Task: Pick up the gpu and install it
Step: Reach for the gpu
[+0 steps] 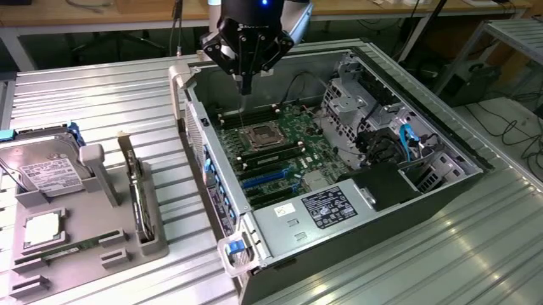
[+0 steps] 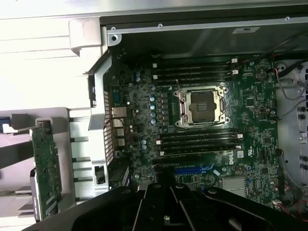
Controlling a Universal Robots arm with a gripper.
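The gpu [image 1: 136,190] is a thin dark card standing on edge in a slot of the grey holder [image 1: 154,244], at the exterior view's left, with its metal bracket at the far end. The wrist view has the gpu [image 2: 46,168] beside the case wall. My gripper [image 1: 244,86] hangs shut and empty above the far end of the open computer case [image 1: 386,190], over the memory slots and well away from the card. Its dark body fills the near edge of the wrist view, where my gripper [image 2: 163,216] sits over the motherboard [image 2: 250,120].
Inside the case lie the empty CPU socket [image 1: 257,135] and blue expansion slots [image 1: 263,180]. A drive cage [image 1: 357,101] and power supply [image 1: 327,206] flank the board. The holder also carries a hard drive [image 1: 51,168], a processor [image 1: 41,229] and a memory stick [image 1: 76,246].
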